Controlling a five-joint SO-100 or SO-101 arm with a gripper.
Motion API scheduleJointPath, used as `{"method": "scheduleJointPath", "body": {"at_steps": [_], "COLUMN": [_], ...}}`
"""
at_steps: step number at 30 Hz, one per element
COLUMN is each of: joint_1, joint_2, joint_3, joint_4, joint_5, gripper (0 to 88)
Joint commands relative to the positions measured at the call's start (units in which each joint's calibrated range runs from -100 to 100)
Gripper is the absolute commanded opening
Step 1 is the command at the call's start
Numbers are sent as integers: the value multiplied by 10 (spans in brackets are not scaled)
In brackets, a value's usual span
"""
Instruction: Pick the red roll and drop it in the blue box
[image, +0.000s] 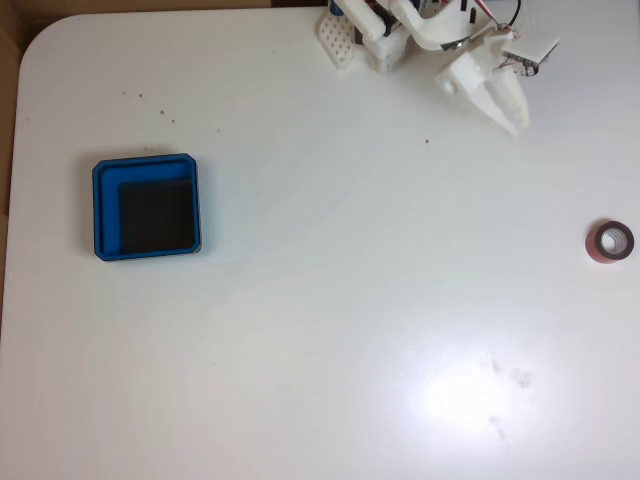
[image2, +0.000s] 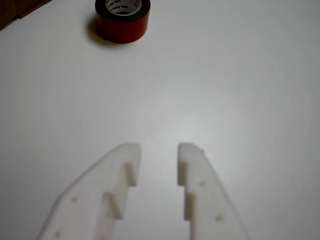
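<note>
Because the blue box (image: 146, 206) sits far left on the white table (image: 320, 330) and the red tape roll (image: 609, 242) lies at the right edge, the empty gripper (image2: 159, 150), jaws slightly parted, risks nudging the roll off the table.

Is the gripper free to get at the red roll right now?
Probably yes. The gripper has its jaws slightly apart and empty, and bare table lies between it and the red roll, which stands alone; the jaws would need to open wider.
</note>
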Motion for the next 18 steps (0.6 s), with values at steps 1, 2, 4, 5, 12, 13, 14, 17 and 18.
{"method": "scheduleJointPath", "body": {"at_steps": [1, 2, 4, 5, 12, 13, 14, 17, 18], "joint_1": [-18, -20, -26, -27, -36, -36, -36, -37, -37], "joint_2": [54, 70, 100, 115, 240, 255, 272, 320, 335], "joint_3": [-88, -103, -130, -146, -269, -282, -295, -332, -346], "joint_4": [-14, -14, -14, -14, -14, -14, -14, -13, -13], "joint_5": [-2, -2, -2, -2, -2, -2, -2, -2, -2], "gripper": [11, 11, 11, 11, 11, 11, 11, 11, 11]}}
